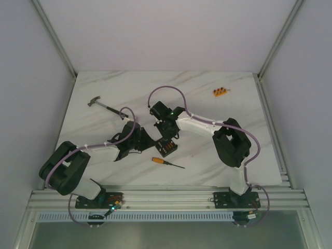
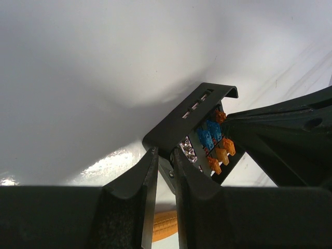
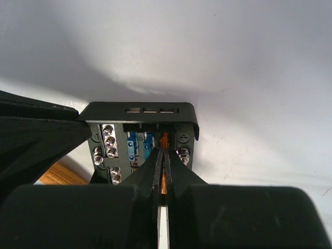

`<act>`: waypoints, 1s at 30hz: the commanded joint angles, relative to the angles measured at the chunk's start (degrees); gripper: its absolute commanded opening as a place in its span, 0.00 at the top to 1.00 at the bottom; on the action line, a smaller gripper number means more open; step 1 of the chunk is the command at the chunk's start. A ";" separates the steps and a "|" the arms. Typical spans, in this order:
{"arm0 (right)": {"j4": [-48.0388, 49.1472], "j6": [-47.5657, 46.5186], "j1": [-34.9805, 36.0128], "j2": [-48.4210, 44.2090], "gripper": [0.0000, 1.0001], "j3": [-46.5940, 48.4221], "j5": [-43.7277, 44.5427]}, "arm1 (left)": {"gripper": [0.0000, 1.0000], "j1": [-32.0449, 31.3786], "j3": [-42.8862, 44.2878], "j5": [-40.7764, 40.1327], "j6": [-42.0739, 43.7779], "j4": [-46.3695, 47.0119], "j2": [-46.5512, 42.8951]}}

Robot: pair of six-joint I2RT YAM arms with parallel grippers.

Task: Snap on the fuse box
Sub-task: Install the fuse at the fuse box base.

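The black fuse box (image 1: 166,148) lies in the middle of the table with blue and orange fuses showing in its open top. In the left wrist view my left gripper (image 2: 165,158) is shut on the near edge of the fuse box (image 2: 181,124). In the right wrist view my right gripper (image 3: 164,153) is shut on an orange fuse (image 3: 165,139) standing in the fuse box (image 3: 140,111), next to two blue fuses (image 3: 139,145). From above, the left gripper (image 1: 153,141) and right gripper (image 1: 167,136) meet over the box.
An orange-handled screwdriver (image 1: 167,163) lies just in front of the box. A hammer (image 1: 106,106) lies at the back left. A small orange block with dark dots (image 1: 220,92) sits at the back right. Metal rails run along the table's edges.
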 commanded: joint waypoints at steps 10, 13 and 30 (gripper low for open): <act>9.54 -2.01 0.24 -2.79 0.87 -9.06 -1.91 | 0.73 -0.75 0.54 0.67 -0.54 -0.27 -0.77; 10.54 -1.76 0.24 -7.82 0.80 -7.47 -1.90 | 0.72 -0.84 0.76 0.57 -0.55 -0.24 -0.96; 6.64 2.28 0.25 -8.25 0.79 -8.15 0.33 | 0.71 -0.83 0.96 0.71 -0.68 -0.24 -0.61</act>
